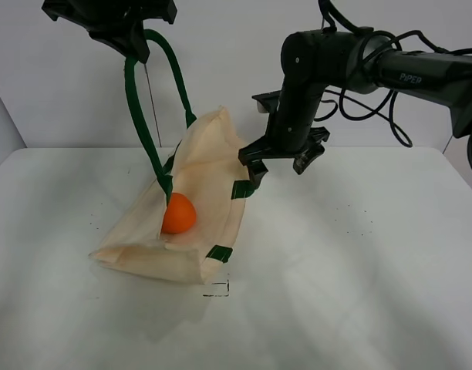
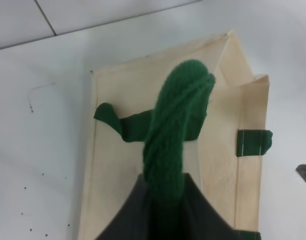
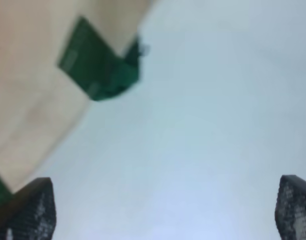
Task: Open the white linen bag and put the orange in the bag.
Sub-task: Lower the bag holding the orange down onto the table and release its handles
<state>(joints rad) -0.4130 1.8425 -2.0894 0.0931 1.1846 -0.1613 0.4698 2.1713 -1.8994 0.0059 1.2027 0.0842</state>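
Cream cloth of the white linen bag (image 1: pixel 213 166) lies on the desk (image 1: pixel 359 270) with one side raised. We attribute this shape to the left jaws. They are fully closed on the dark green strap handle (image 1: pixel 139 116) and hold it high above the desk. The taut strap lifts the upper panel and props the mouth apart so that fruit can pass in. The left wrist view confirms the grip: the strap runs straight into the closed jaws.

The right jaws are spread wide and hold nothing. They hover just beside the bag's edge, near a small green tab (image 1: pixel 244 189). The right wrist view shows only bare desk between their tips. We judge that this position leaves them clear of the cloth.

The orange (image 1: pixel 178 213) is small, round and bright; no stem detail is discernible at this range. It rests on the lower panel at the foot of the strap and appears to sit just inside the open mouth. We judge the placement step essentially complete.
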